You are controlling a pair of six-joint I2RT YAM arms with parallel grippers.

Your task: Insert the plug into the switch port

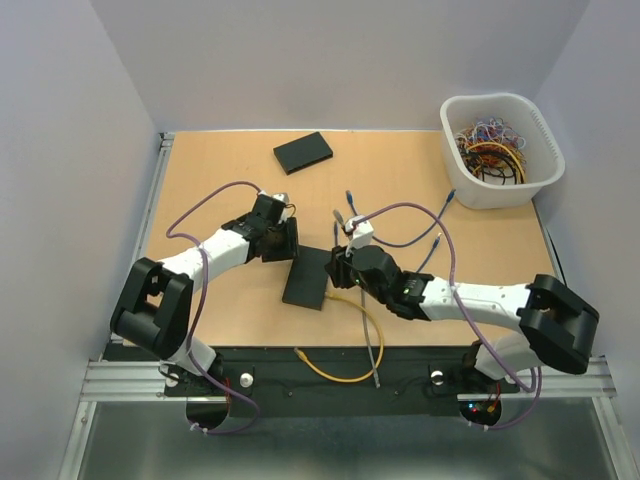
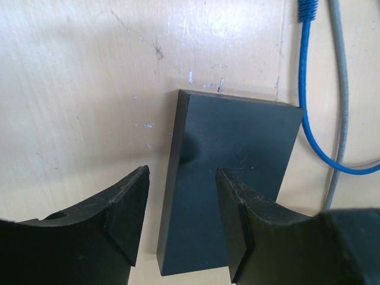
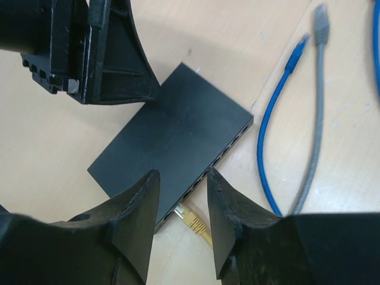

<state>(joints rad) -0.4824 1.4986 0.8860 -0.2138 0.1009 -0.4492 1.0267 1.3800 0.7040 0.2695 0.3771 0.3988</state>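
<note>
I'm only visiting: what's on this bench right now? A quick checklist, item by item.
Surface: wooden table, lightly scuffed.
Job's things: black switch mid-table; yellow plug at its port row, seating unclear.
Clutter: second black box at far side; white basket of tangled wires, far right.
Grippers: left gripper open over the switch; right gripper open near the plug.
Cables: yellow cable, blue cable and grey cable, all lying loose.
Surroundings: plain pale walls.
</note>
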